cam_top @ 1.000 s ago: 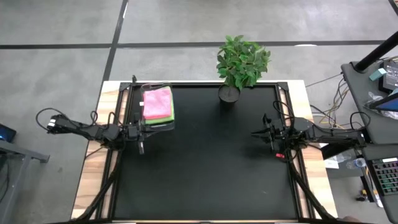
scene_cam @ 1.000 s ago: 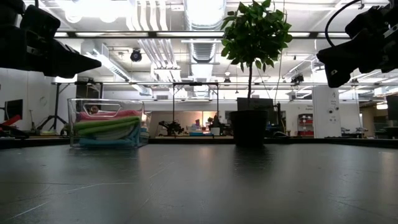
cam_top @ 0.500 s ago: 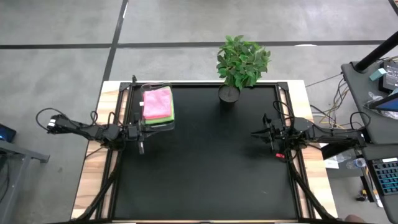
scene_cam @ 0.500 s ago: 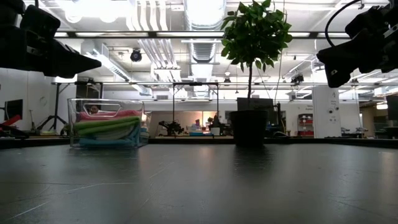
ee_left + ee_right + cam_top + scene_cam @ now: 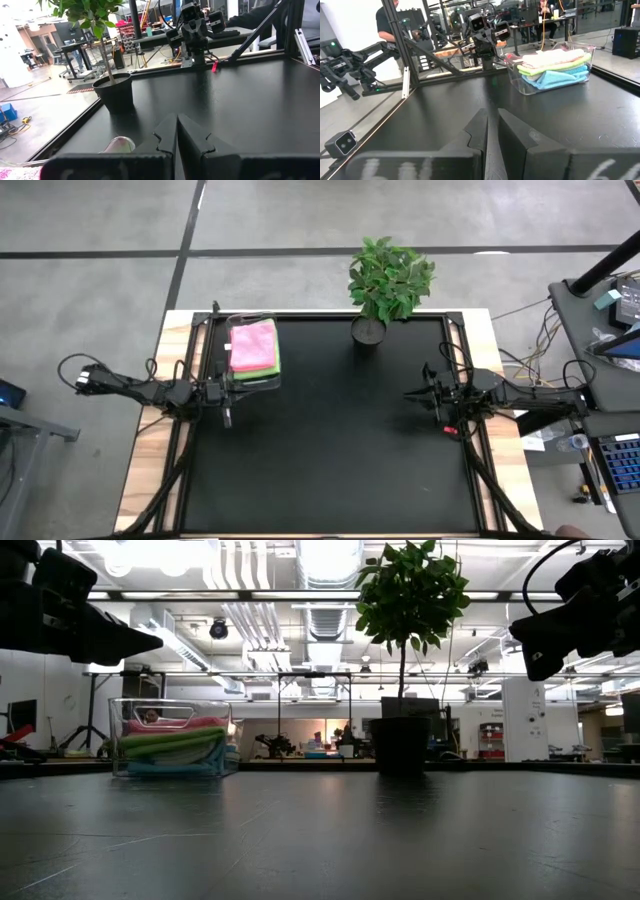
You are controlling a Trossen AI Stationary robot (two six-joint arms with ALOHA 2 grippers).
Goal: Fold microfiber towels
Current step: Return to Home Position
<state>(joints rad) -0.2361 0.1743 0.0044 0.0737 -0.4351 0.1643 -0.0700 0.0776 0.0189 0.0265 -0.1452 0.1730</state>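
The microfiber towels lie stacked in a clear plastic bin at the table's far left, pink on top, lime green and light blue below. In the low view the stack fills the bin. My left gripper hovers shut above the table's left edge, just near of the bin. My right gripper hovers shut at the table's right edge. Both point level over the table and hold nothing.
A green potted plant stands at the table's far edge, right of centre. The black tabletop lies bare between the arms. A metal frame runs along the table's sides. A person stands beyond the table.
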